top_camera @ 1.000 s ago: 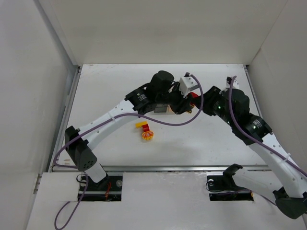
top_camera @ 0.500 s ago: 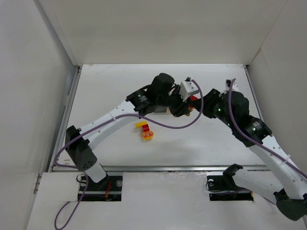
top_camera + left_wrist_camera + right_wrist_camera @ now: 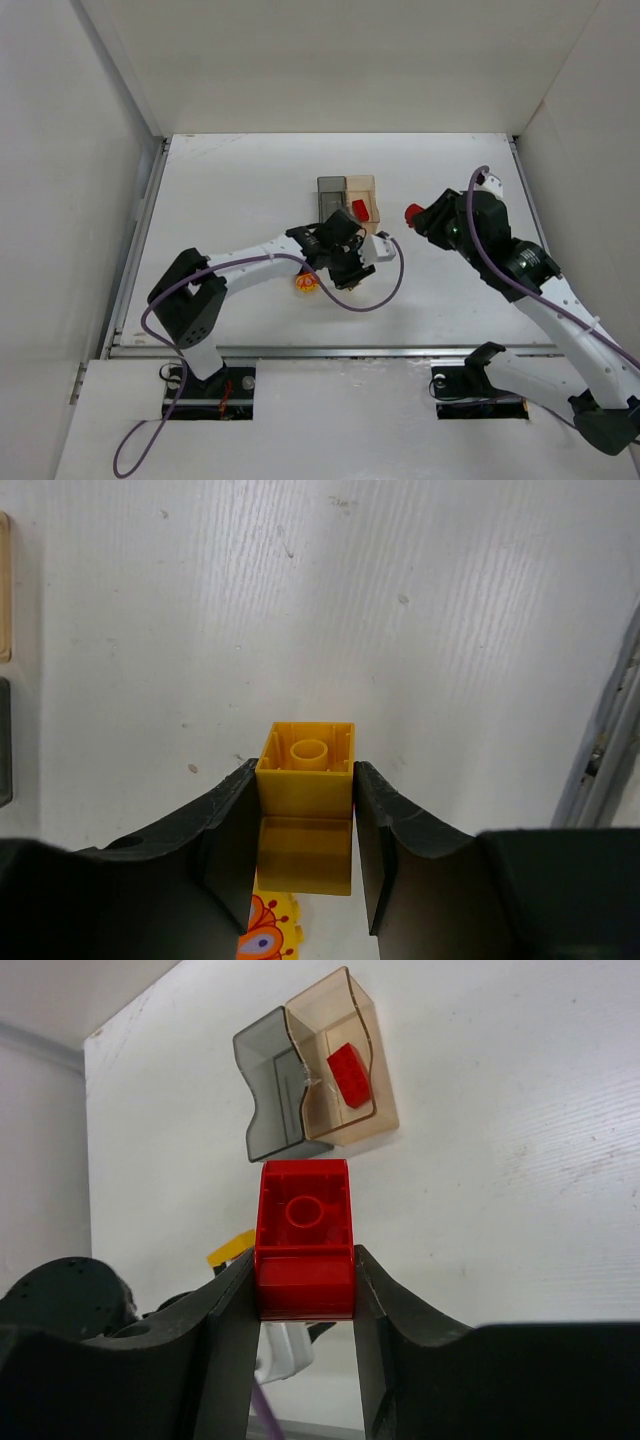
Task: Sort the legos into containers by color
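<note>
a white counter (image 3: 230, 190) carries a pair of small translucent rectangular plastic bins joined side by side: a smoky dark grey bin (image 3: 330, 193) (image 3: 270, 1085) on the left and a pale orange-tan bin (image 3: 362, 190) (image 3: 375, 1110) on the right. one bright red blocky lego brick (image 3: 359, 208) (image 3: 347, 1073) is seen lying inside the orange-tan bin; nothing can be made out in the grey bin.

on the near side of the bins, towards the arm bases, the left jaws are closed narrowly on a yellow square lego brick (image 3: 304, 780), which is gripped by two opposite faces with its hollow underside turned to the wrist camera. whether this brick is touching the counter cannot be told. just beside it, also on the near side of the bins, a round yellow piece with an orange and red printed pattern (image 3: 306, 284) (image 3: 262, 935) is lying on the counter.

to the right of the bins, near the orange-tan one but apart from it, a second bright red lego brick (image 3: 413, 212) (image 3: 304, 1230) is clamped between the right jaws, its hollow underside also shown to the wrist camera.
</note>
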Tool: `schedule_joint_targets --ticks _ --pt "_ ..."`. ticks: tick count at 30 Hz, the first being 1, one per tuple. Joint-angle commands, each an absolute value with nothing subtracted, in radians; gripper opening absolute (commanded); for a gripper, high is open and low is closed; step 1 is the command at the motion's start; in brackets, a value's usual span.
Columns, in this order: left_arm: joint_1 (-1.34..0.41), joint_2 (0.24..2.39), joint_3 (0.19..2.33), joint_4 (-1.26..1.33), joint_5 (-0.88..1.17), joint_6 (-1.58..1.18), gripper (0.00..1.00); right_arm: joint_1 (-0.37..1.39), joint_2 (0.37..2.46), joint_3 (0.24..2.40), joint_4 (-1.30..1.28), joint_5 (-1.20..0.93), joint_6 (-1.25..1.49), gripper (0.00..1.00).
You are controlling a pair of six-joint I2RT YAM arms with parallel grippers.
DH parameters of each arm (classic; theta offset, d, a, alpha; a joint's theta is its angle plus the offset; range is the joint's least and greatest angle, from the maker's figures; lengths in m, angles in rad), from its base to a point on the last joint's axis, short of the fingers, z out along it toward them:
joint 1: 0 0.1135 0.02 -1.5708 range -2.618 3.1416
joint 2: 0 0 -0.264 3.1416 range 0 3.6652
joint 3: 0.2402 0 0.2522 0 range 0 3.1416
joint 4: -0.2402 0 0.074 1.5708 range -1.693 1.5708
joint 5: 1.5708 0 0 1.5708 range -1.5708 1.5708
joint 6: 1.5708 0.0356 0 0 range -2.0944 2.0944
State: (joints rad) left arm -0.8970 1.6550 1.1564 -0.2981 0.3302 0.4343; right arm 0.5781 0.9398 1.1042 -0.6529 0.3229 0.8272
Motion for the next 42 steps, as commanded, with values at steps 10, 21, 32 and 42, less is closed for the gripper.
schedule_joint_targets --ticks 10,21,32,42 --pt "-0.902 1.69 1.091 -0.173 0.391 0.522 0.56 0.588 0.901 1.085 -0.643 0.341 0.804 0.0" --pt "-0.858 1.603 1.29 -0.307 0.464 0.509 0.63 0.588 0.833 1.164 -0.566 0.262 0.517 0.0" --pt "-0.827 1.376 1.539 -0.192 1.026 0.427 0.6 0.588 0.539 1.068 -0.08 -0.351 -0.1 0.0" --pt "-0.805 1.331 1.417 0.407 1.134 -0.028 0.74 0.588 0.558 1.068 -0.08 -0.606 -0.11 0.0"
